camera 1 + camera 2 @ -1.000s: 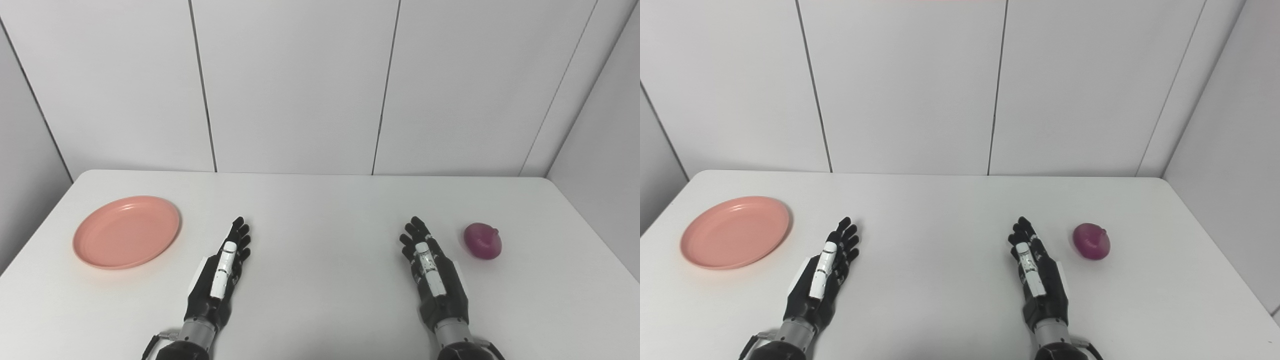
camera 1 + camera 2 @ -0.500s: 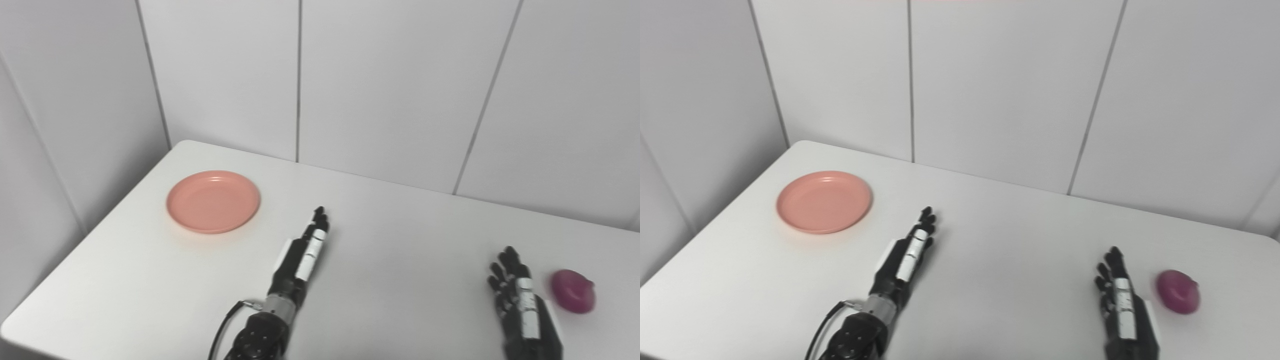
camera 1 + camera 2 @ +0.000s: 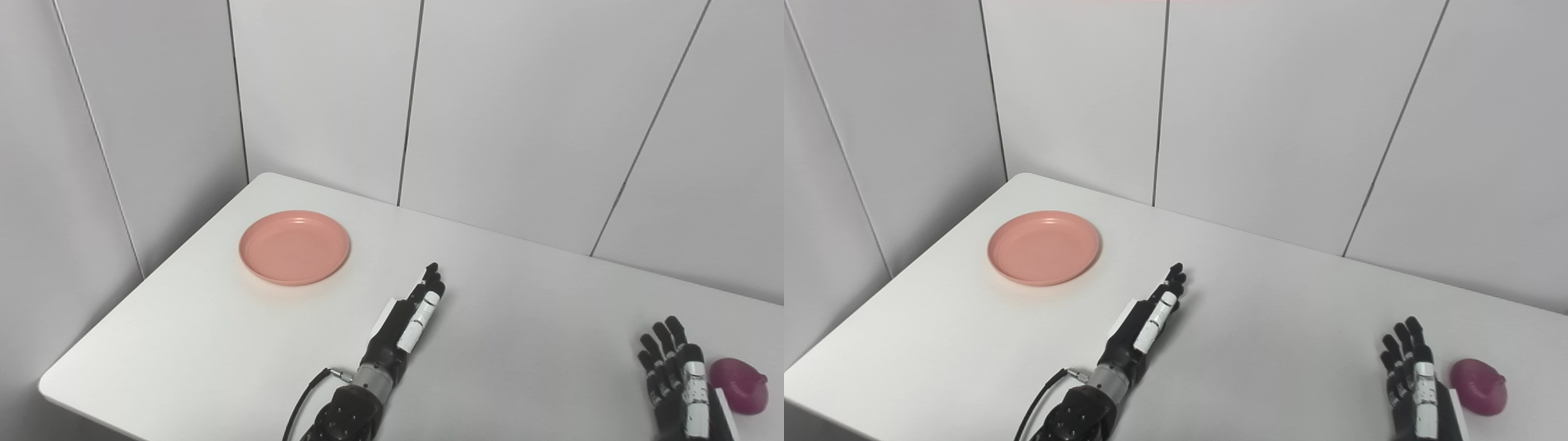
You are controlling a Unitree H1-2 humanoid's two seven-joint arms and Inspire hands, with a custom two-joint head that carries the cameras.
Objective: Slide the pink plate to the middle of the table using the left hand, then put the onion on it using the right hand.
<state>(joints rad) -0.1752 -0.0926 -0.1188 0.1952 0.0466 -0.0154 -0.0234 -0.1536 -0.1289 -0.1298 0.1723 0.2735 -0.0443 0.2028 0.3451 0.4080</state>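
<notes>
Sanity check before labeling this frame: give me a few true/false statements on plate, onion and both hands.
1. The pink plate is empty. True.
2. The left hand grips the plate's rim. False: it is apart from the plate, fingers extended, holding nothing.
3. The onion lies on the table beside the right hand. True.
4. The right hand holds the onion. False: it is open, next to it.

Even, diffuse overhead lighting is seen; soft faint shadows are cast on the table point(image 3: 551, 343); focus is sharp, without glare.
</notes>
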